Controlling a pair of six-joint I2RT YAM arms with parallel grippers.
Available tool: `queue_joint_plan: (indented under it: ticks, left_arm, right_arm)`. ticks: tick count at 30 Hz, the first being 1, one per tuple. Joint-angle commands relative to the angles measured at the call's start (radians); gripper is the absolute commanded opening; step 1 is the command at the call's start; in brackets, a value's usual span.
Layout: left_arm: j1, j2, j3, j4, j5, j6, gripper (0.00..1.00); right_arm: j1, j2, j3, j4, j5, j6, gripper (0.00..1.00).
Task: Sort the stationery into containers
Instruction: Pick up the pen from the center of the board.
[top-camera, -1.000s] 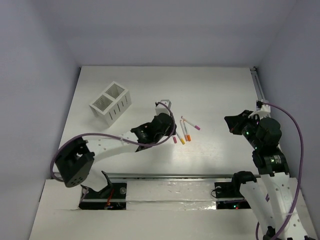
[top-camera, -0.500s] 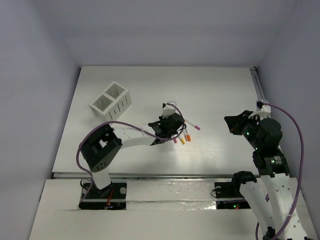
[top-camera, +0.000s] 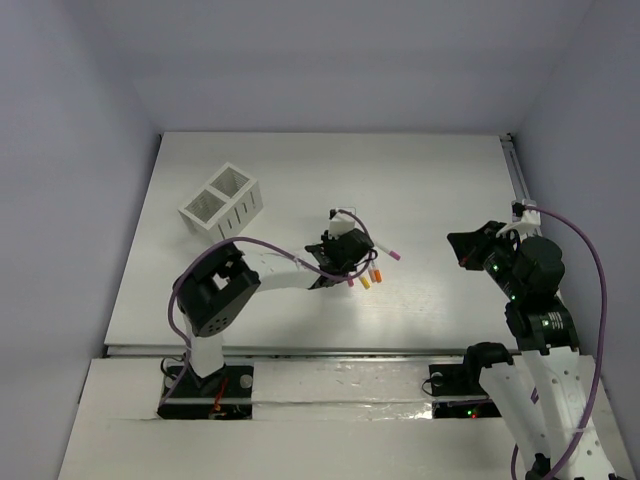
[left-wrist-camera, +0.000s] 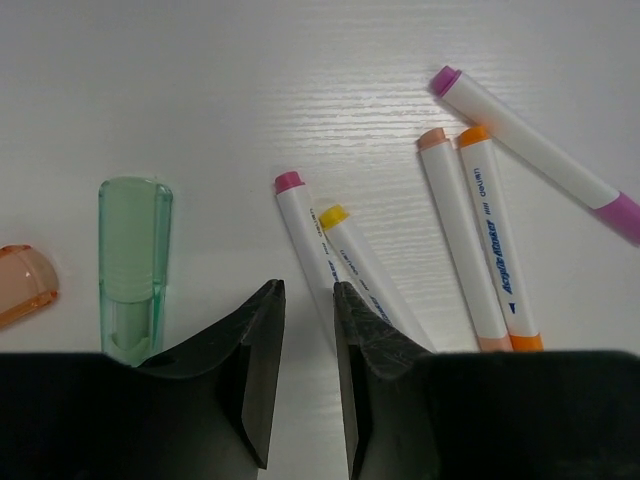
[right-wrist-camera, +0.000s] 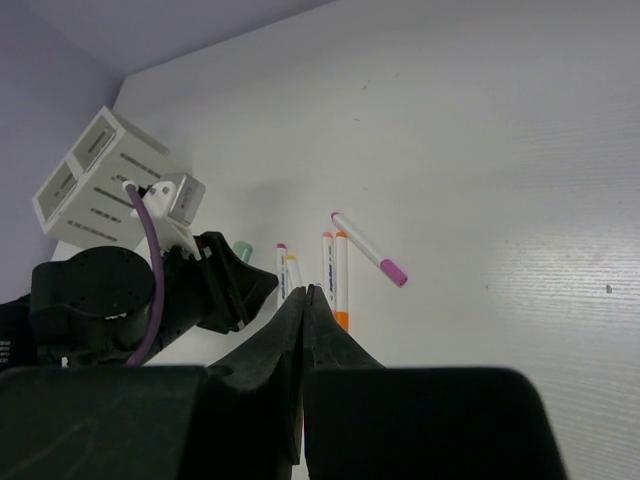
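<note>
Several thin white pens lie side by side on the table: a magenta-tipped pen, a yellow-tipped pen, two orange pens and a slanted magenta-capped pen. A mint-green stubby piece and an orange stubby piece lie to their left. My left gripper hangs low over the near ends of the magenta- and yellow-tipped pens, its jaws a narrow gap apart with bare table between. It also shows from above. My right gripper is shut and empty, held off to the right.
The white two-compartment box stands at the back left, well away from the pens; it also shows in the right wrist view. A rail runs along the table's right edge. The left arm's purple cable loops over the table.
The left arm has swung its elbow to the right and lowered its gripper over the pens. The right arm has not moved.
</note>
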Motion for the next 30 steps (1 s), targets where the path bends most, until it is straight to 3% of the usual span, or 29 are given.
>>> queue_joint_plan:
  ticks: [1,21,26,28,30]
  left_arm:
    - [-0.001,0.008,0.045,-0.018,-0.025,0.014,0.23]
    - [0.01,0.093,0.063,-0.005,-0.02,0.033,0.24]
    - [0.028,0.102,0.049,0.009,-0.013,0.039,0.34]
    - [0.028,0.106,0.045,0.017,-0.014,0.037,0.29]
    - [0.028,0.11,0.042,0.021,-0.017,0.034,0.15]
  right_arm:
    - [-0.005,-0.004,0.014,0.045,-0.019,-0.008,0.0]
    - [-0.005,-0.003,0.012,0.045,-0.02,-0.011,0.0]
    - [-0.005,-0.004,0.011,0.049,-0.023,-0.009,0.0]
    - [-0.005,-0.001,0.011,0.049,-0.028,-0.009,0.0]
    - [-0.005,-0.001,0.011,0.051,-0.029,-0.009,0.0]
